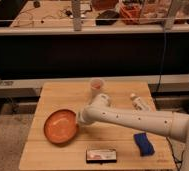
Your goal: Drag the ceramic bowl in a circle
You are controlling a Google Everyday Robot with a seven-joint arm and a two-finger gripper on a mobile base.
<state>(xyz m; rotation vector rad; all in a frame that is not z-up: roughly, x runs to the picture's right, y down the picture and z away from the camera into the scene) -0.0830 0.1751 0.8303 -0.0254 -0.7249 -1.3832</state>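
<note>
Here the glossy orange ceramic bowl (61,126) sits at the wooden bench's (118,145) front-left; the end effector (79,119) meets its right rim, grip undiscernible. Mid-drag, apparently; next, curve the bowl toward the pinkish translucent cup (96,86) beyond.

The single camera looked down from above and in front of the wooden table (118,140), facing toward twelve o'clock where a railing and cluttered shelf (88,15) ran across. It stood fairly near, with the gripper (79,120) reaching toward nine o'clock from the arm (138,120), which entered at four o'clock.
</note>
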